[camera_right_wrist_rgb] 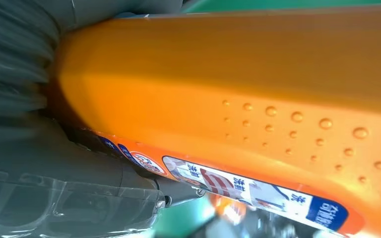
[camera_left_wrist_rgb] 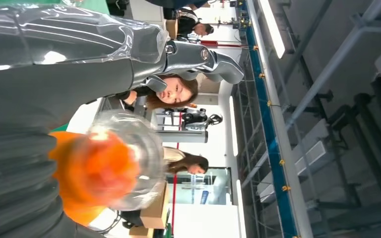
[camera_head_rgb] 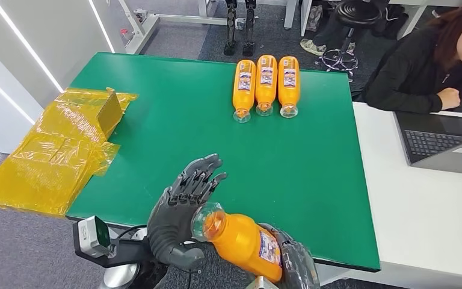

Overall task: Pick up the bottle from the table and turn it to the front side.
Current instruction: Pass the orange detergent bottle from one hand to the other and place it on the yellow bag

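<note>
Most of the green table (camera_head_rgb: 174, 114) lies bare in front of me, from its near edge up through the middle. Three orange bottles (camera_head_rgb: 266, 85) lie side by side near the far edge, blocking that stretch. Yellow plastic wrap (camera_head_rgb: 54, 150) and a small box (camera_head_rgb: 109, 112) cover the left edge. A person (camera_head_rgb: 421, 66) and laptop (camera_head_rgb: 442, 141) occupy the white desk beyond the right edge.

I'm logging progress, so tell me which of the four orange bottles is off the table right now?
The orange bottle gripped by the right hand near the table's front edge; the three others lie side by side at the far edge.
</note>
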